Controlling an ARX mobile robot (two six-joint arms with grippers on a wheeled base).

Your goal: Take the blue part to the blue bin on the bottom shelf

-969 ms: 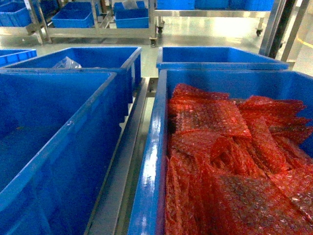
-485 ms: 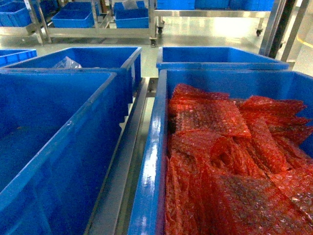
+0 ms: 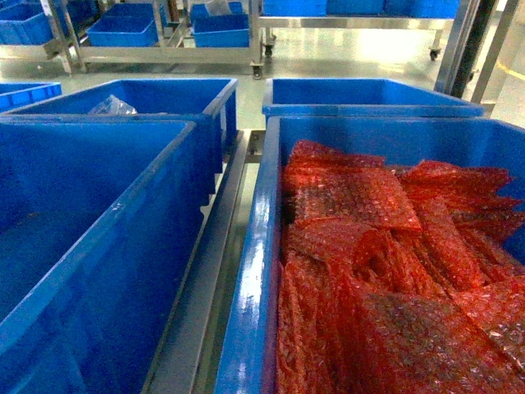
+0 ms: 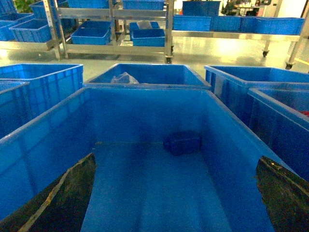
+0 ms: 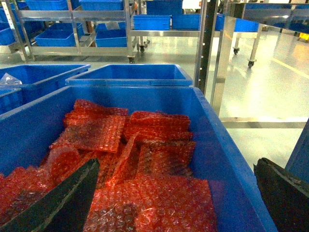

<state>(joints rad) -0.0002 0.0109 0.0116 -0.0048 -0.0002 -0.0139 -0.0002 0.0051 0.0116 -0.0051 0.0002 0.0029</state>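
The big blue bin (image 4: 145, 159) fills the left wrist view. The blue part (image 4: 182, 143) lies on its floor by the far wall, at one o'clock from the left gripper (image 4: 174, 212), long axis crosswise. Both grippers' jaws are spread; the left is nearer.

We're looking across a pale, glossy floor (image 3: 353, 53) catching bright overhead light. Steel racks on castors (image 3: 164, 49) line the far side, loaded with blue crates (image 3: 123, 29). On the right, steel uprights (image 5: 219, 58) rise beside a long shelf (image 4: 231, 35).
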